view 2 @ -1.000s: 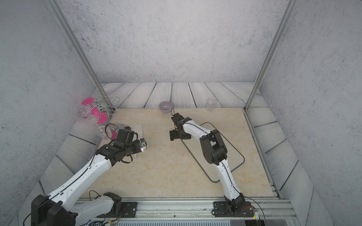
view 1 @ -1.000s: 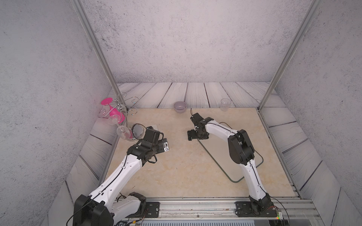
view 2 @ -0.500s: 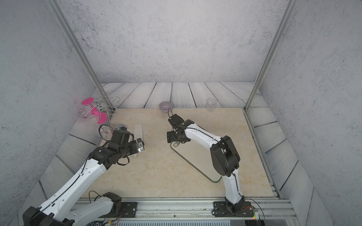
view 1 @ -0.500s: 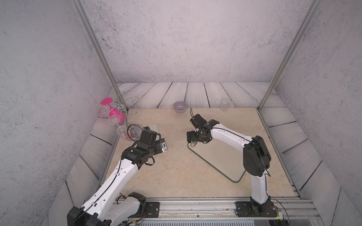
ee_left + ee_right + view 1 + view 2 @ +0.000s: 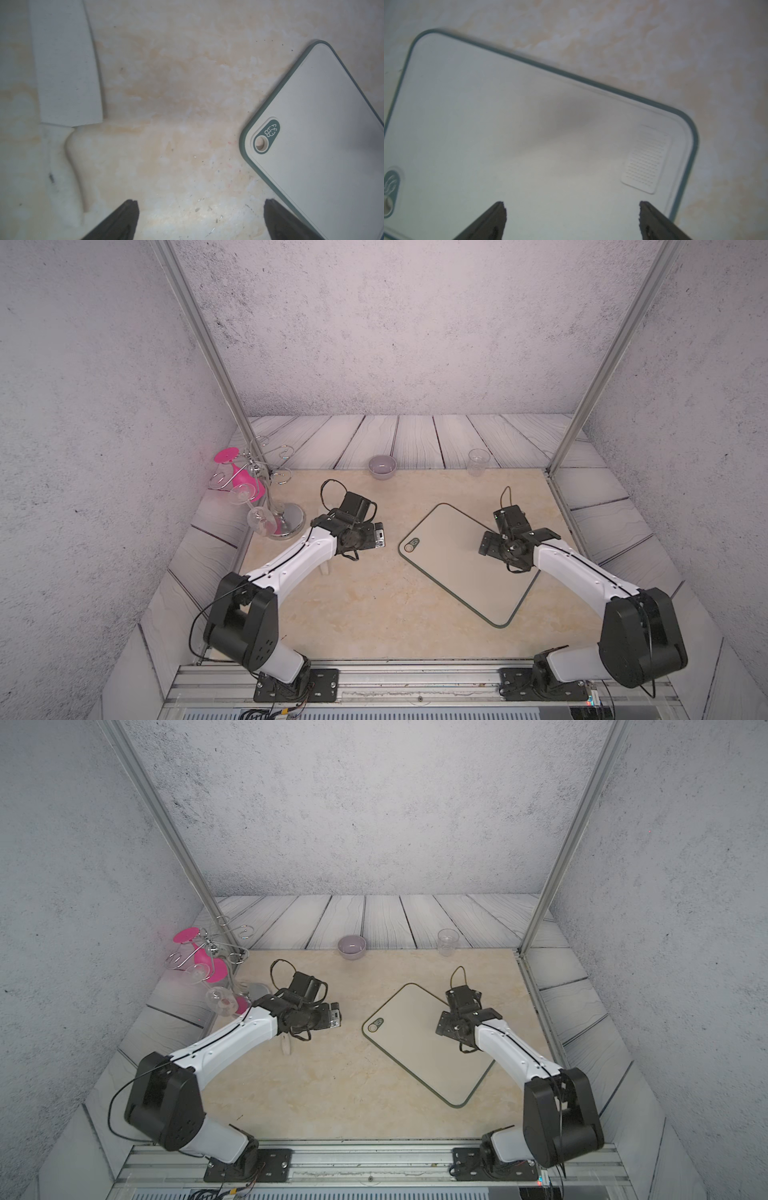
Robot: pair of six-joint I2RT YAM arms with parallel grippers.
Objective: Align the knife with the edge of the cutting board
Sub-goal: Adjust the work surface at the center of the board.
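Left gripper (image 5: 200,209), seen from the left wrist camera, has its two dark fingertips spread wide with nothing between them, only bare marbled table (image 5: 187,104). The knife (image 5: 68,83) lies flat on that table to one side of the fingers, outside their gap, pale blade and cream handle both showing. The cutting board (image 5: 322,135) is well apart from it, its corner with the round hole nearest. From the right wrist camera, the right gripper (image 5: 572,207) also stands wide open and empty, above the board's plain surface. In both top views the board lies slantwise on the table and the left arm (image 5: 299,556) covers most of the knife, leaving only the handle end visible. By these views the knife has not been gripped or aligned; taking it, carrying it across and laying it along a board edge all seem left to do. A wire rack of wine glasses (image 5: 257,493) stands close beside the left arm and looks the main hazard. A small bowl (image 5: 381,466) and clear cup (image 5: 478,462) sit far back.
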